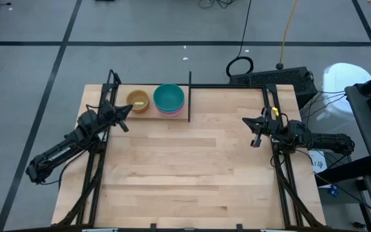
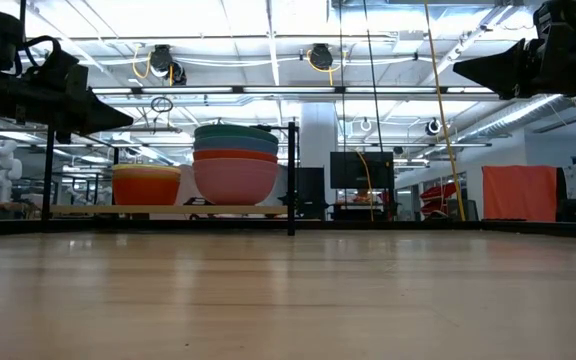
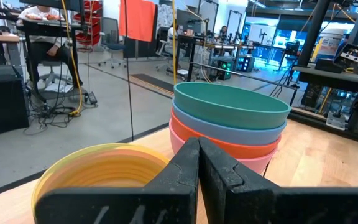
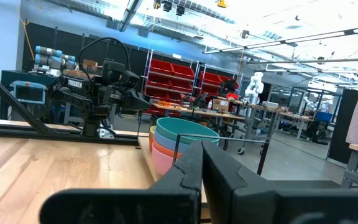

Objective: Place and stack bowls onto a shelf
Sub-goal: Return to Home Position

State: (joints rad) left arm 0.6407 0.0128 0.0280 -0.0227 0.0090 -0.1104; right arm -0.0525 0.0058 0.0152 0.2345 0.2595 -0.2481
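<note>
The shelf [image 1: 120, 95] sits over the table's far left corner, a pale board [image 2: 168, 211] on black rods. Two stacks of bowls rest on it. One is a yellow bowl [image 1: 138, 100] nested in orange [image 2: 146, 187]. The other is teal [image 1: 169, 96] over blue, red-orange and pink [image 2: 235, 180]. My left gripper [image 1: 128, 111] is shut and hovers just near of the yellow bowl [image 3: 98, 171], above its rim, touching nothing. My right gripper [image 1: 248, 122] is shut too, raised over the table's right side and pointing left toward the stacks [image 4: 179, 134].
A black upright rod [image 2: 291, 180] marks the shelf's right end [image 1: 189, 96]. Black frame rails run along the table's left and right edges [image 1: 282, 174]. The bare tabletop [image 1: 192, 167] spreads between the arms. Cables and a dark box [image 1: 272, 77] lie beyond the far edge.
</note>
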